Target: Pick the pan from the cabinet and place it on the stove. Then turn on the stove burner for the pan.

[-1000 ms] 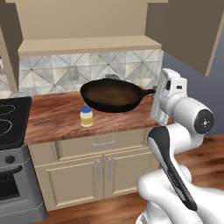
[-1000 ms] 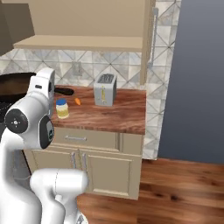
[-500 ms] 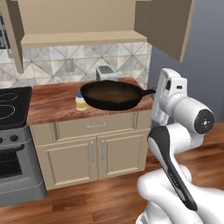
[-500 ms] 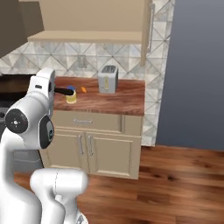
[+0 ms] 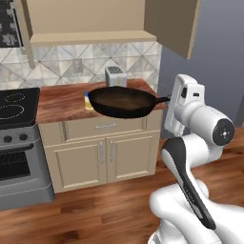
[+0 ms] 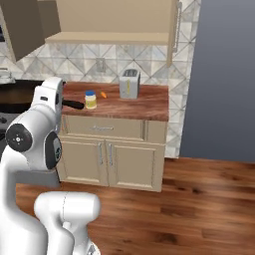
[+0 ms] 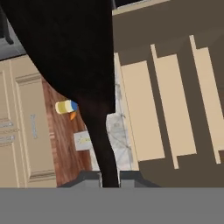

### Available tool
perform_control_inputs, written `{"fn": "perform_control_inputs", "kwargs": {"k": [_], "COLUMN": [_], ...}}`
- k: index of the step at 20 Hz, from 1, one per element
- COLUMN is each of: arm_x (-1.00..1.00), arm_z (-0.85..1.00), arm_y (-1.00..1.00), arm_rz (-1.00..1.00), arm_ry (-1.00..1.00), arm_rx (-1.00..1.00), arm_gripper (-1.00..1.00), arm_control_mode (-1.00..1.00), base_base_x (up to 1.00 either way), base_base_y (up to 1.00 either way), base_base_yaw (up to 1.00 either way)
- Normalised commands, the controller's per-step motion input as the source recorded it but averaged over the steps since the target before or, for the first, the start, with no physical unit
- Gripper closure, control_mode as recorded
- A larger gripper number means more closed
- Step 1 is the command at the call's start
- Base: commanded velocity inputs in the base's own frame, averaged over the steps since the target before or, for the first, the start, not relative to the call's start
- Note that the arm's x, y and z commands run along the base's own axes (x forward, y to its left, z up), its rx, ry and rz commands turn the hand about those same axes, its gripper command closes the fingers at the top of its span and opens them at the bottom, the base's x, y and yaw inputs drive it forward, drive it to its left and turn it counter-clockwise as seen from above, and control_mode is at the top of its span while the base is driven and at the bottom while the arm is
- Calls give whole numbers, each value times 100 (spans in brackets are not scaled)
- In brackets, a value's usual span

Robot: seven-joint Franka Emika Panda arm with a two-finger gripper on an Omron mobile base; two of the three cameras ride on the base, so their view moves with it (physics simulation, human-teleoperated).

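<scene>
Pan (image 5: pixel 123 101): dark skillet, centre of the left base frame, held in the air level over the front edge of the wooden counter (image 5: pixel 62 101); its handle runs right to my gripper (image 7: pixel 110 175), whose fingertips are clamped on it at the bottom of the hand frame. Stove (image 5: pixel 16 107): black cooktop at the left edge, well apart from the pan. Cabinet (image 5: pixel 83 19): top of frame, door swung open. Toaster (image 6: pixel 129 83) and yellow jar (image 6: pixel 90 99): on the counter, behind the pan.
</scene>
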Motion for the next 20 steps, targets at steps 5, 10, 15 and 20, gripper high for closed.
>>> {"fn": "perform_control_inputs", "kwargs": {"k": [5,10,15,20], "arm_x": [0,0,0,0], "arm_z": [0,0,0,0], "arm_y": [0,0,0,0], "arm_rz": [0,0,0,0], "arm_ry": [0,0,0,0], "arm_rx": [0,0,0,0], "arm_gripper": [100,100,100,100], "arm_control_mode": [100,100,100,100], "base_base_x": [-48,-49,-36,-6], "base_base_y": [44,52,59,73], "base_base_yaw": [0,0,1,2]}}
